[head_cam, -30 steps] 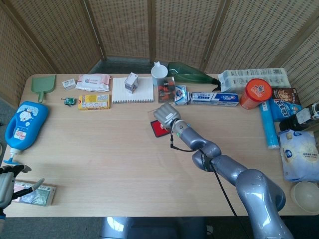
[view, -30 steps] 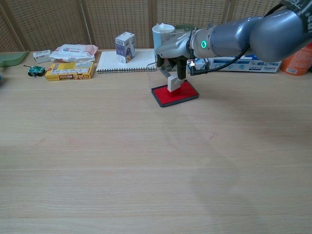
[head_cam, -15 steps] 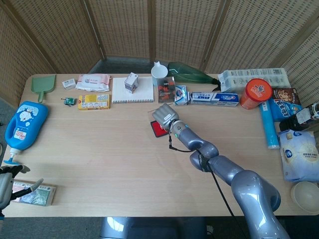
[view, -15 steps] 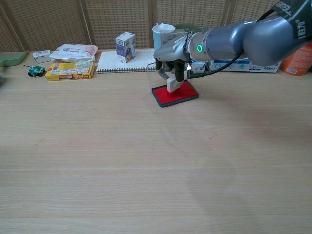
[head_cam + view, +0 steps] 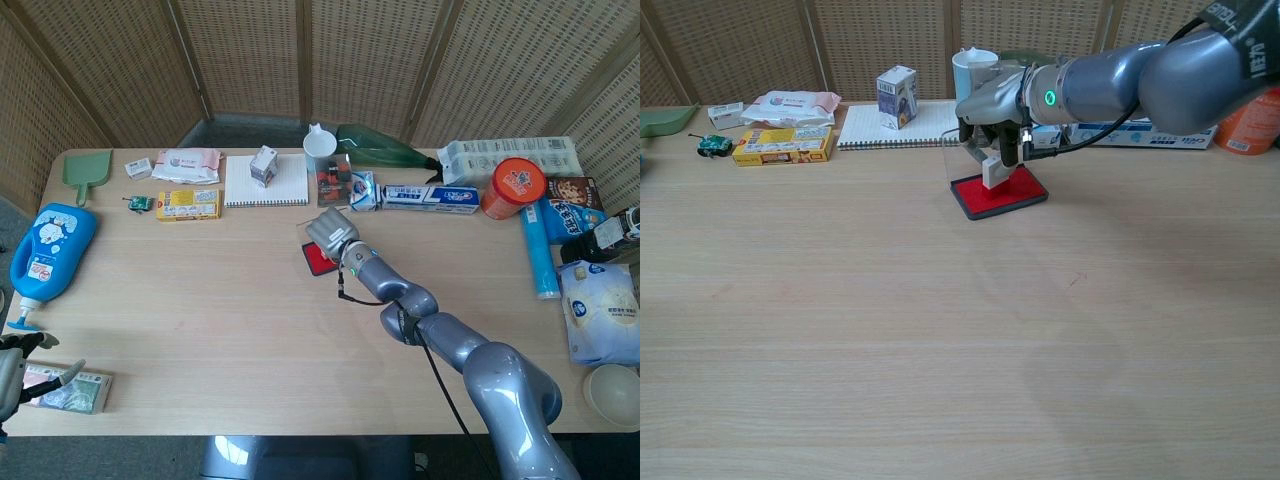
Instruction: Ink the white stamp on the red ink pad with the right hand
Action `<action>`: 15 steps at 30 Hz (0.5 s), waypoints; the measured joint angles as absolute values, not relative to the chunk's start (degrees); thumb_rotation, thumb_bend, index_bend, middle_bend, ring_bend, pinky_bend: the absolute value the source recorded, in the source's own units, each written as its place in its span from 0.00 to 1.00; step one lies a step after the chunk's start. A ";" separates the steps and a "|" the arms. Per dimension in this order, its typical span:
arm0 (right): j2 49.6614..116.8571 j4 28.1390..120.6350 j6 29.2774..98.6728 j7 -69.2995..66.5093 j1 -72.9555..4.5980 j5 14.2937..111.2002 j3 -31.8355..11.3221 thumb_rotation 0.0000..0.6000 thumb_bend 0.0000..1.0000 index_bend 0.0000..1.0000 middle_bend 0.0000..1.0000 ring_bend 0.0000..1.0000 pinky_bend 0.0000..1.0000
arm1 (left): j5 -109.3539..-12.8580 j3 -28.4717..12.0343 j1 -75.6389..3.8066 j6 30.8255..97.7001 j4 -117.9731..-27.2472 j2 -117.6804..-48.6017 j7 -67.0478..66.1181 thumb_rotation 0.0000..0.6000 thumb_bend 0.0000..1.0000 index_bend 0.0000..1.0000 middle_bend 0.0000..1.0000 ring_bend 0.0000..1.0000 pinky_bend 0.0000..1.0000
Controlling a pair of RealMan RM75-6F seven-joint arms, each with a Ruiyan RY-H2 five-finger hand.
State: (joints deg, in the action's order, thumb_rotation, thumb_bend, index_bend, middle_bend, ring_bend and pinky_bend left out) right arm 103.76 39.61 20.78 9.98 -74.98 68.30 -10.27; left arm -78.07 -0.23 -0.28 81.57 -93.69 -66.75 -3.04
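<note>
Right hand (image 5: 992, 105) pressing stamp onto ink pad.

The right hand is gripping the white stamp (image 5: 994, 171) from above, fingers clamped on it; the stamp's base is sitting on the red ink pad (image 5: 1010, 196) mid-table (image 5: 940, 350), apparently touching. Inking looks underway; lifting off is left. Left hand (image 5: 8, 372) is hanging at the table's near edge, fingers apart, holding nothing.

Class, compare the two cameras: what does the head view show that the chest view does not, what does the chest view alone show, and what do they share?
Only the head view shows the left hand, the blue bottle and the white bowl. Only the chest view shows the white stamp, held by the right hand on the pad. Both show the red ink pad, the notebook and the yellow box.
</note>
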 measured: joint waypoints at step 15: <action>90.70 57.87 26.16 13.01 -70.30 64.23 -10.77 1.00 0.46 0.71 1.00 1.00 1.00 | -80.72 -0.05 0.02 83.40 -94.41 -66.08 -2.26 0.31 0.12 0.37 0.40 0.29 0.18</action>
